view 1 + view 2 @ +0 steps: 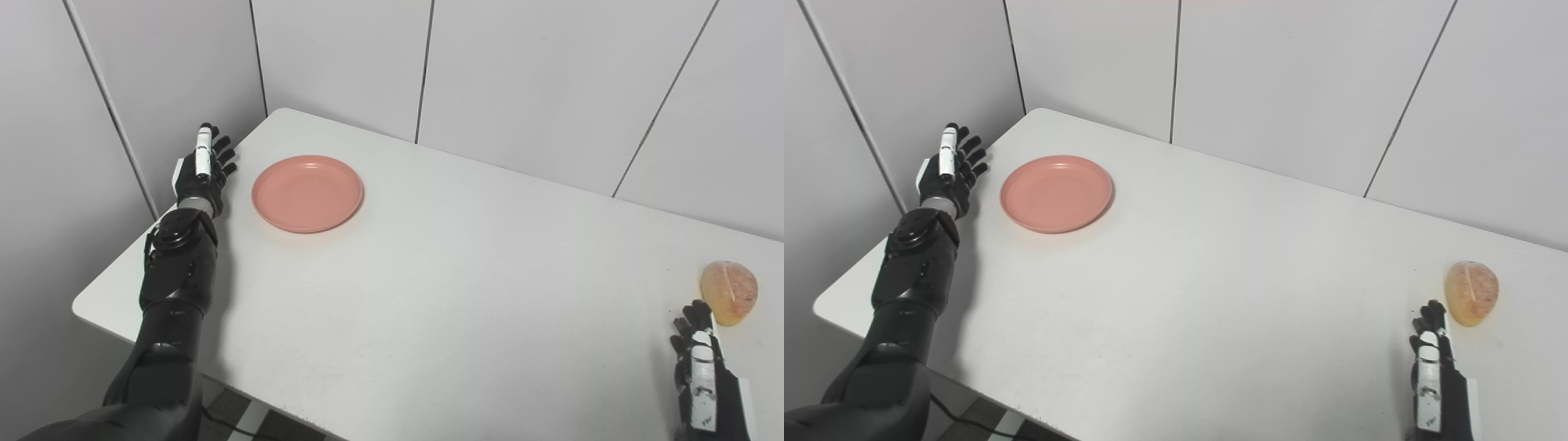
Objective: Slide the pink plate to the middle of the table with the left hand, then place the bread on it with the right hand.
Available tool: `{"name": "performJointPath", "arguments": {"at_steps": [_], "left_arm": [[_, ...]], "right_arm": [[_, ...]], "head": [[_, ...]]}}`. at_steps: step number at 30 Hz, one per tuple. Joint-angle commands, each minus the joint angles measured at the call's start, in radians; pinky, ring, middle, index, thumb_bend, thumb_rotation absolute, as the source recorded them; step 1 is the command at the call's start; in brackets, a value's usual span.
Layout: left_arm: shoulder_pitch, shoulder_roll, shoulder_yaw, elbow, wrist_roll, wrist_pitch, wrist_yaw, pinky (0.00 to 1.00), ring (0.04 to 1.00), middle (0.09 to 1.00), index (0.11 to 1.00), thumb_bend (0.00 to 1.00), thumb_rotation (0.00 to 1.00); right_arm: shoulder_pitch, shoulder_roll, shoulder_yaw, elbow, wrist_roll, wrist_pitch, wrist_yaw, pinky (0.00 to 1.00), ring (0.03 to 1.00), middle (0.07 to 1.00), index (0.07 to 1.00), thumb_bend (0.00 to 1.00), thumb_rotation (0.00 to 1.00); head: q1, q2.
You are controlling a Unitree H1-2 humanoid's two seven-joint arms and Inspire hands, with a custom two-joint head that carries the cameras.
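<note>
Pink plate (307, 193) sits far left on white table (429, 275). Left hand (203, 168) just beside it, fingers spread, empty. Bread (729, 292) near right; right hand (701, 361) close by, fingers extended, holding nothing.

The plate (307, 193) lies on the tabletop (429, 275) toward its far left corner, with the left hand (204, 168) just beside it on its left, apart from its rim. Well across, at the near right, sits the bread (729, 292), the right hand (704, 373) just before it.
</note>
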Motion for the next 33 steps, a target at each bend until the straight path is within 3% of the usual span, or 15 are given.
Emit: {"name": "performJointPath", "arguments": {"at_steps": [1, 18, 27, 33], "left_arm": [[-0.055, 0.036, -0.011, -0.007, 0.013, -0.046, 0.006, 0.92, 0.907, 0.906, 0.894, 0.37, 1.00], [-0.067, 0.032, -0.024, 0.071, -0.002, -0.042, 0.010, 0.90, 0.894, 0.891, 0.881, 0.35, 1.00], [-0.093, 0.012, -0.054, 0.139, -0.023, -0.066, -0.044, 0.90, 0.910, 0.906, 0.894, 0.35, 1.00], [-0.103, -0.007, -0.080, 0.122, -0.037, -0.040, -0.061, 0.89, 0.902, 0.898, 0.887, 0.35, 1.00]], "right_arm": [[0.010, -0.003, -0.004, -0.011, 0.008, -0.002, 0.006, 1.00, 0.979, 0.974, 0.967, 0.13, 1.00], [0.020, 0.006, 0.000, -0.027, -0.026, -0.011, -0.011, 0.97, 0.952, 0.951, 0.947, 0.13, 1.00], [0.023, 0.018, 0.006, -0.029, -0.033, -0.019, -0.017, 0.97, 0.954, 0.949, 0.945, 0.14, 1.00], [0.024, 0.029, 0.009, -0.033, -0.046, -0.023, -0.024, 0.97, 0.951, 0.945, 0.940, 0.13, 1.00]], "head": [[-0.001, 0.002], [-0.007, 0.013], [-0.018, 0.023], [-0.025, 0.026]]}}
